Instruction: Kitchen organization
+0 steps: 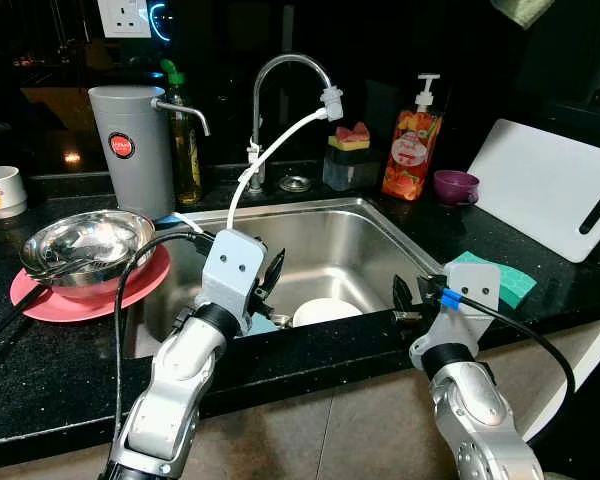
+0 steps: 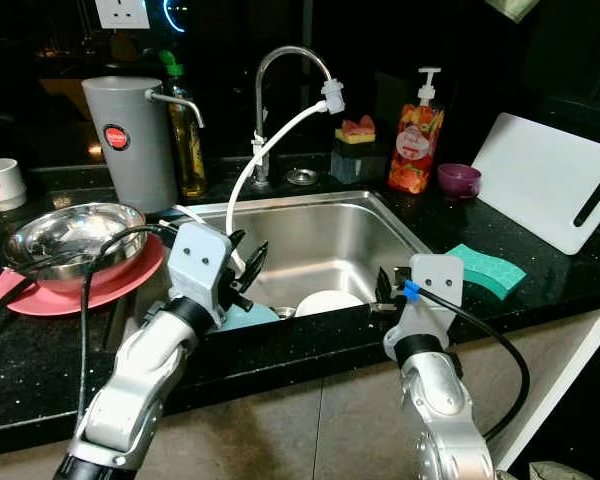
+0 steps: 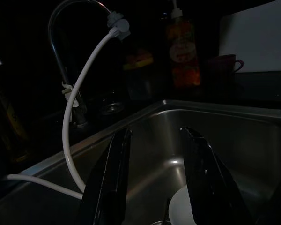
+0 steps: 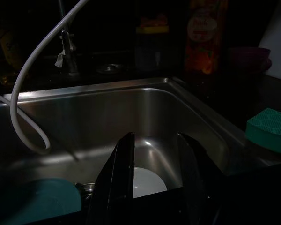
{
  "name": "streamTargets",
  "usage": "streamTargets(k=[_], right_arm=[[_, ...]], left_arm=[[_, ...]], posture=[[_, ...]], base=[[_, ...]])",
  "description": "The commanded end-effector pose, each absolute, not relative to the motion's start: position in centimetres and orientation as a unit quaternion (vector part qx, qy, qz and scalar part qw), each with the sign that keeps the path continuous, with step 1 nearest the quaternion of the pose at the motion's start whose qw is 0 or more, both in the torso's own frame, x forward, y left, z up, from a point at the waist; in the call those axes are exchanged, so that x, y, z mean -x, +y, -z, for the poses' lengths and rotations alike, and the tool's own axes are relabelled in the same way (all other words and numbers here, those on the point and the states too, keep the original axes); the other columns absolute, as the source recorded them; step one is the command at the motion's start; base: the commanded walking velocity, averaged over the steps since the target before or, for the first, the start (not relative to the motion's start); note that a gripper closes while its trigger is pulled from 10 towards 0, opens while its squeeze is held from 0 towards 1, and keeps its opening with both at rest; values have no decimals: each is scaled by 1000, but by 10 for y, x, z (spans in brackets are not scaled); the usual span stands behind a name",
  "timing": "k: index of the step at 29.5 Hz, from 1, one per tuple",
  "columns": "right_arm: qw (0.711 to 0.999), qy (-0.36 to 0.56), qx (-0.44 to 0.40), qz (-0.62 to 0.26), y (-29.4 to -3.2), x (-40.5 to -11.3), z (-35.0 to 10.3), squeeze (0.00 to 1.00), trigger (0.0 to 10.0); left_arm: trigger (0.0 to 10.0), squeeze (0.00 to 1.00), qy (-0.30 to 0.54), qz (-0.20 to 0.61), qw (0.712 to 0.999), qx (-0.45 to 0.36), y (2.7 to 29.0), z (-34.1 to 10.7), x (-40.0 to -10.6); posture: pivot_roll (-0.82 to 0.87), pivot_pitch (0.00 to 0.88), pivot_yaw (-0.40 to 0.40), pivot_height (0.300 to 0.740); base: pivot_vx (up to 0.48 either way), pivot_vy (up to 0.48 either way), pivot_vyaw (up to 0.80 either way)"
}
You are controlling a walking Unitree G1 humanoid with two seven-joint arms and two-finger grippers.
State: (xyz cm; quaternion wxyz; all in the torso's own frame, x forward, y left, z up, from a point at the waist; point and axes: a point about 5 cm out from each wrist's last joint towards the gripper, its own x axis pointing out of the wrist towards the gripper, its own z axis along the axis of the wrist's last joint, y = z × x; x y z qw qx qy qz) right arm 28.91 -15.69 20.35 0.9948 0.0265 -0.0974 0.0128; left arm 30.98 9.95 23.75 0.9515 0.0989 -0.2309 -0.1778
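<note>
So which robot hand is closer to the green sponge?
Right. The right gripper hovers at the sink's front edge beside the sponge; the left gripper is farther away, across the sink.

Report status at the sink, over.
Left claw open, over sink's near edge. Right claw open, empty, at front rim. White dish in sink. Hose dangles near left claw.

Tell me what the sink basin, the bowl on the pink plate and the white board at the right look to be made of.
Sink basin: brushed stainless steel, judging by its dull grey sheen and soft reflections. Bowl: polished metal, likely steel, with mirror-like highlights. White board: probably plastic, matte and uniform, with a slot handle; a cutting board by its look. Pink plate: smooth, likely plastic, though glazed ceramic cannot be excluded.
</note>
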Motion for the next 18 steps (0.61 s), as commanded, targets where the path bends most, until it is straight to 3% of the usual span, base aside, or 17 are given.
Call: streamTargets(k=[1,18], right_arm=[[995,-96,-26,-11,-156,-290,-203,0,10000],[995,-96,-25,-11,-156,-290,-203,0,10000]], left_arm=[[10000,0,-223,178,953,-100,98,-234,-312],[10000,0,-223,178,953,-99,98,-233,-312]], posture=[[38,38,-61,740],[37,37,-61,740]], base=[[0,0,0],[0,0,0]])
